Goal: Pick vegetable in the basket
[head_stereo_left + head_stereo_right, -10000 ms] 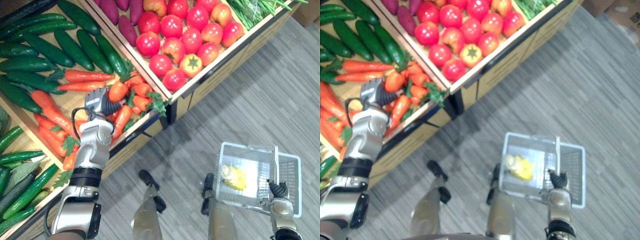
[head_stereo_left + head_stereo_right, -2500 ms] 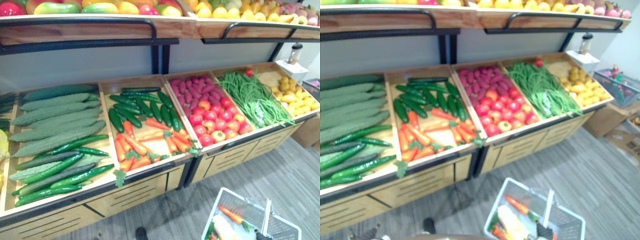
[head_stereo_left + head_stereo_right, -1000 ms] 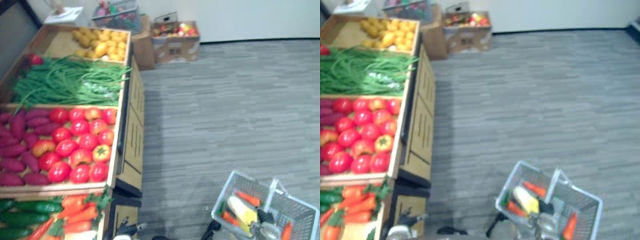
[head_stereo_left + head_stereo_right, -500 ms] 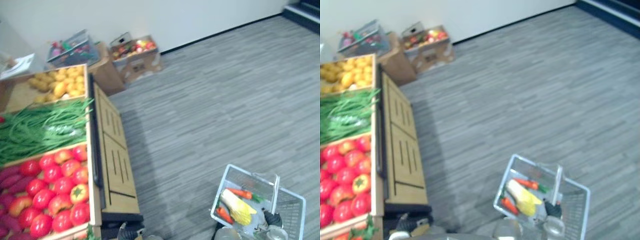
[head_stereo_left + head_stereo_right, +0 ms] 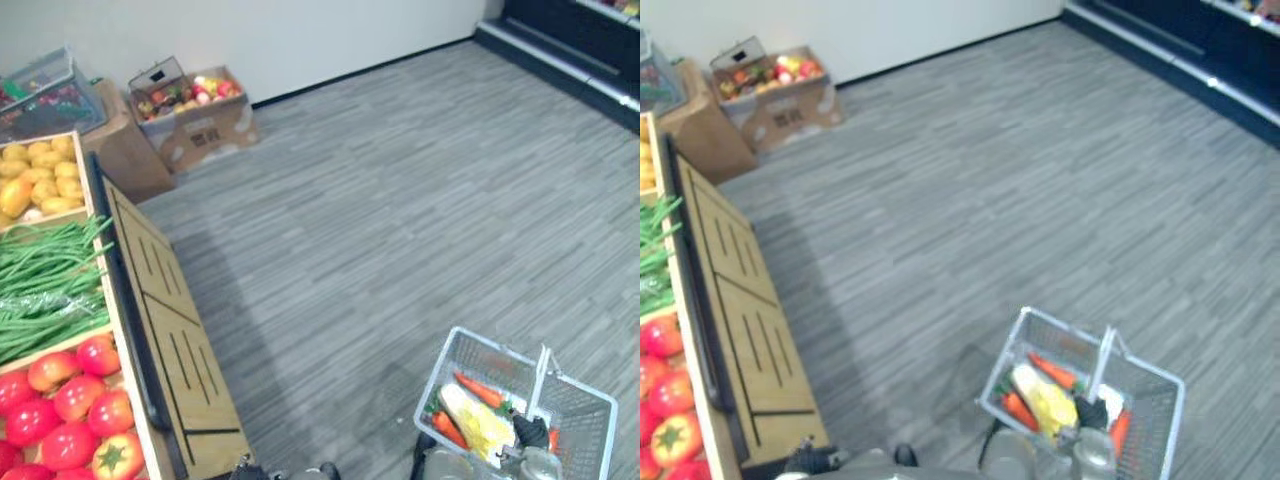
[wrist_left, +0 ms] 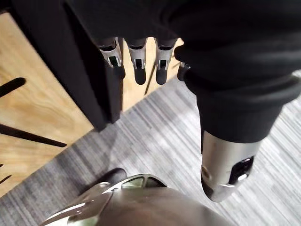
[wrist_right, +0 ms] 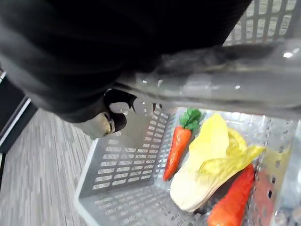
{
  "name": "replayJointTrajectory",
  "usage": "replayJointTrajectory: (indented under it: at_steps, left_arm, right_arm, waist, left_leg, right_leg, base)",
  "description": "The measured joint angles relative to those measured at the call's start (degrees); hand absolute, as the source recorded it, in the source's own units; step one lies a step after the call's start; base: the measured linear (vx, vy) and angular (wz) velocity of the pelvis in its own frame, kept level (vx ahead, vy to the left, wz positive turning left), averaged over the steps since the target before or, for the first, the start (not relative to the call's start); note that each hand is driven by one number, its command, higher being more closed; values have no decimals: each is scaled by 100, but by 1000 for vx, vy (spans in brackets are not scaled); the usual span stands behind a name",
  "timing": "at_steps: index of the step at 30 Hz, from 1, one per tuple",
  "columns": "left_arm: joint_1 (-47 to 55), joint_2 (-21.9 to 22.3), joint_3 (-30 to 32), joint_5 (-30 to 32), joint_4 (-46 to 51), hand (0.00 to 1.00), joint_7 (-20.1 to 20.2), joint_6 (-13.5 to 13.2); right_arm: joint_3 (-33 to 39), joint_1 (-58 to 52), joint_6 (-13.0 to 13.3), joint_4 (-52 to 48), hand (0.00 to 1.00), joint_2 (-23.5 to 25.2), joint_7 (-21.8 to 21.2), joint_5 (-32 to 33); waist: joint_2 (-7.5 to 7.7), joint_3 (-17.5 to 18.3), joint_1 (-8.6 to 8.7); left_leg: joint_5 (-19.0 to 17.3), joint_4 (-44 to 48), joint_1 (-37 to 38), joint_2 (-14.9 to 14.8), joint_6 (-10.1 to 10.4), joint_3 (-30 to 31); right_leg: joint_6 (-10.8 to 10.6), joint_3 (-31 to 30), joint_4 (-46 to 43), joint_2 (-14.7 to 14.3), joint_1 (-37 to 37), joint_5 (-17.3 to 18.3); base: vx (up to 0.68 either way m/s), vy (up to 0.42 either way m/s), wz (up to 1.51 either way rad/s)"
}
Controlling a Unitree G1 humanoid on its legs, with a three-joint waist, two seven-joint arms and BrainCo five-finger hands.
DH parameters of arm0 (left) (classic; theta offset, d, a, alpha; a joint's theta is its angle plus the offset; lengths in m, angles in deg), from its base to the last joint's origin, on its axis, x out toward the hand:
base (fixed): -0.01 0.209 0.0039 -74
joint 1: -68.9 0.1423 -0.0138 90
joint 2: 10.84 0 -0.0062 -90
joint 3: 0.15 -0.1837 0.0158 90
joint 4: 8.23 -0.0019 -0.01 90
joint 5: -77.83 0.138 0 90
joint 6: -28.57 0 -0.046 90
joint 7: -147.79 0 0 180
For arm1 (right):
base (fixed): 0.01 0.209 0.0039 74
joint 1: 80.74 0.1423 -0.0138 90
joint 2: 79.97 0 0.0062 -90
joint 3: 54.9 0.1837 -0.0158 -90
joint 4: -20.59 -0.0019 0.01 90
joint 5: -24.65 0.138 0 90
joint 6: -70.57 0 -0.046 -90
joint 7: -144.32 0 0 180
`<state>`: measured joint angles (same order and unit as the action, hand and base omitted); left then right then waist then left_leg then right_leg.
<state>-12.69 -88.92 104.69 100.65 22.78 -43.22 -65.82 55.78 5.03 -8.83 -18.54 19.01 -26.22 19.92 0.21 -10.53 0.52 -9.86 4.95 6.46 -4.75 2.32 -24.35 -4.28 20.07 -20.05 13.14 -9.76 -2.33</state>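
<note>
The fingers (image 7: pixel 116 107) of our right hand (image 5: pixel 530 433) are curled round the clear handle (image 7: pixel 221 80) of the wire basket (image 7: pixel 117 169), closed on that bar and carrying it. Right under those fingers, on the basket's mesh bottom, we see a pale yellow napa cabbage. A carrot (image 7: pixel 178 146) with a green top lies just beside the cabbage on one side, and a second carrot (image 7: pixel 233 203) lies against its other side. From the head we make out a third carrot (image 5: pixel 553 440) across the handle from the cabbage, in the other half of the basket and close to the fingers. So the vegetables are all inside the basket, which hangs above the grey plank floor (image 5: pixel 400 220).

Our left hand (image 6: pixel 137 60) hangs with its fingers (image 6: pixel 161 63) straight and a little apart, the thumb (image 6: pixel 221 165) off to one side, and nothing between them. Just past those fingertips is the wooden side panel (image 5: pixel 170 330) of the produce stand. Farther out from them, in the stand's bins, we see red tomatoes (image 5: pixel 70 400), then green beans (image 5: pixel 45 290), then a heap of yellow produce (image 5: pixel 35 175). Farthest from both sets of fingers, a cardboard box (image 5: pixel 195 110) of mixed produce sits on the floor against the pale wall.
</note>
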Motion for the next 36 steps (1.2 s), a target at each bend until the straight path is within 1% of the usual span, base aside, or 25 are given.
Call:
replayJointTrajectory:
  at_steps: [2,5,7,8,10,11,12,13,14,15,16,17,18,19,20,21,22,23,24,25,26,27,29,32,36]
  left_arm:
    - [-13,-23,5,-2,69,0,1,-4]
    - [-11,-57,9,-3,74,0,3,-1]
    - [1,-25,2,-3,74,0,3,0]
    - [26,-23,-26,-3,75,0,1,-1]
    - [47,-119,-97,-7,66,0,-4,-2]
    - [32,-181,-110,-18,64,0,-16,-4]
    - [41,-247,-116,-22,51,0,-29,-5]
    - [41,-280,-113,-23,43,0,-36,-5]
    - [32,-298,-96,-24,0,0,-40,-3]
    - [29,-281,-26,-32,-5,0,-56,-4]
    - [31,-150,88,-38,-32,0,-105,-6]
    - [32,-13,144,-153,-44,0,-164,-1]
    - [40,62,147,-201,-51,0,-174,-1]
    - [87,145,168,-262,-33,0,-178,-7]
    - [152,171,216,-322,2,0,-179,-32]
    - [169,173,243,-367,26,0,-179,-46]
    - [195,174,268,-414,64,0,-186,-46]
    - [198,179,283,-415,67,0,-186,-38]
    - [203,179,297,-415,67,0,-185,-36]
    - [204,171,310,-415,69,0,-184,-21]
    - [209,171,338,-415,68,0,-185,7]
    - [225,178,370,-415,53,0,-188,22]
    - [258,189,392,-412,48,0,-187,70]
    - [285,238,555,-398,16,0,-173,95]
    - [298,243,608,-396,-34,0,-173,170]
  right_arm:
    - [-56,-49,22,3,100,9,-5,-2]
    - [-88,-48,20,20,100,29,-33,-48]
    - [-7,-24,13,38,100,25,-33,-47]
    - [180,21,12,42,100,21,-22,-44]
    - [326,39,13,89,100,16,-22,-37]
    - [366,40,7,158,100,19,-22,-24]
    - [366,1,-18,229,100,54,-25,8]
    - [369,-22,-18,283,100,86,-22,22]
    - [374,-36,-33,411,100,117,-18,26]
    - [372,-36,-45,471,100,121,-25,29]
    - [358,15,-43,510,100,60,-31,28]
    - [347,76,-53,568,100,-36,-60,27]
    - [346,73,-67,594,100,-94,-73,28]
    - [345,65,-86,643,100,-149,-91,28]
    - [292,38,-101,649,100,-150,-95,28]
    - [251,23,-101,653,100,-150,-95,28]
    - [110,15,-97,653,100,-151,-102,23]
    - [70,23,-88,653,100,-147,-121,16]
    - [67,24,-86,654,100,-129,-125,17]
    - [77,2,-86,662,100,-101,-122,17]
    - [91,-56,-85,687,100,-105,-123,17]
    - [124,-89,-85,740,100,-124,-120,17]
    - [129,-94,-91,850,100,-167,-119,17]
    - [160,-106,-95,853,100,-208,-121,17]
    - [282,-94,-141,862,100,-192,-130,8]
  waist:
    - [54,41,83]
    - [120,82,67]
    - [91,91,59]
    - [73,93,31]
    - [49,109,-30]
    - [89,133,-52]
    - [211,204,-41]
    - [302,221,-40]
    - [392,251,-30]
    - [391,278,-51]
    - [253,254,-75]
    - [71,197,-47]
    - [9,182,-50]
    - [-98,196,-71]
    - [-83,200,-74]
    - [-60,208,-76]
    - [-29,223,-96]
    - [-40,226,-89]
    - [-44,229,-83]
    - [-26,227,-74]
    - [-18,233,-74]
    - [-29,234,-73]
    - [-27,235,-82]
    - [-29,244,-79]
    - [-70,322,-102]
  left_leg:
    - [-43,-83,17,3,-14,59]
    - [-38,-91,-78,0,-27,91]
    - [-26,-58,-145,-75,-37,123]
    - [-26,-14,-158,-152,-32,130]
    - [-45,125,-274,-343,112,236]
    - [-11,178,-360,-477,259,384]
    - [73,167,-443,-552,418,570]
    - [112,153,-454,-569,511,659]
    - [196,107,-454,-640,669,828]
    - [267,50,-442,-736,787,931]
    - [348,3,-443,-923,913,991]
    - [415,24,-435,-1095,990,1147]
    - [473,40,-441,-1177,1013,1222]
    - [663,141,-453,-1247,999,1312]
    - [912,311,-522,-1238,968,1422]
    - [1020,406,-578,-1231,948,1434]
    - [1202,570,-741,-1240,886,1398]
    - [1332,658,-865,-1287,839,1326]
    - [1450,697,-947,-1329,743,1174]
    - [1703,700,-1032,-1440,562,683]
    - [1916,591,-1014,-1503,480,173]
    - [1950,593,-1004,-1543,425,-194]
    - [1949,612,-944,-1551,425,-373]
    - [1952,359,-906,-1299,419,-360]
    - [1945,-97,-921,-984,412,-362]
  right_leg:
    - [0,46,-81,78,-33,-1]
    - [1,-28,218,65,-15,1]
    - [156,-187,165,65,-59,127]
    - [156,-273,-46,182,-141,159]
    - [151,-700,-238,292,-274,157]
    - [116,-1065,-223,308,-304,134]
    - [-62,-1324,-145,331,-276,19]
    - [-272,-1349,-16,391,-199,-78]
    - [-767,-1221,126,379,51,264]
    - [-850,-945,270,294,212,512]
    - [-747,-637,439,126,406,789]
    - [-662,-406,564,-36,629,942]
    - [-631,-318,596,-120,713,959]
    - [-590,-179,610,-188,894,981]
    - [-528,-62,701,-199,1077,1017]
    - [-485,0,763,-213,1150,1042]
    - [-370,95,946,-240,1256,1110]
    - [-334,191,1091,-263,1334,1114]
    - [-297,239,1142,-296,1343,1090]
    - [-219,433,1260,-332,1421,1035]
    - [-166,600,1375,-381,1518,998]
    - [-146,775,1472,-419,1606,985]
    - [-144,894,1517,-419,1738,984]
    - [-227,1056,1563,-321,1788,933]
    - [-365,1189,1779,-197,1786,714]
  base:
    - [36,12,16]
    - [30,-5,10]
    - [24,-46,12]
    - [65,-139,7]
    - [59,-172,14]
    - [84,-352,45]
    - [103,-447,58]
    - [100,-430,68]
    - [87,-387,50]
    - [92,-444,45]
    - [76,-477,41]
    - [33,-341,44]
    - [13,-264,59]
    - [2,-218,62]
    - [-23,-211,61]
    - [-83,-280,49]
    - [-91,-215,36]
    - [-90,-209,36]
    - [-51,-95,46]
    - [-73,-122,58]
    - [-80,-117,73]
    - [-84,-94,60]
    - [-56,-31,40]
    - [-33,88,32]
    - [-2,130,28]
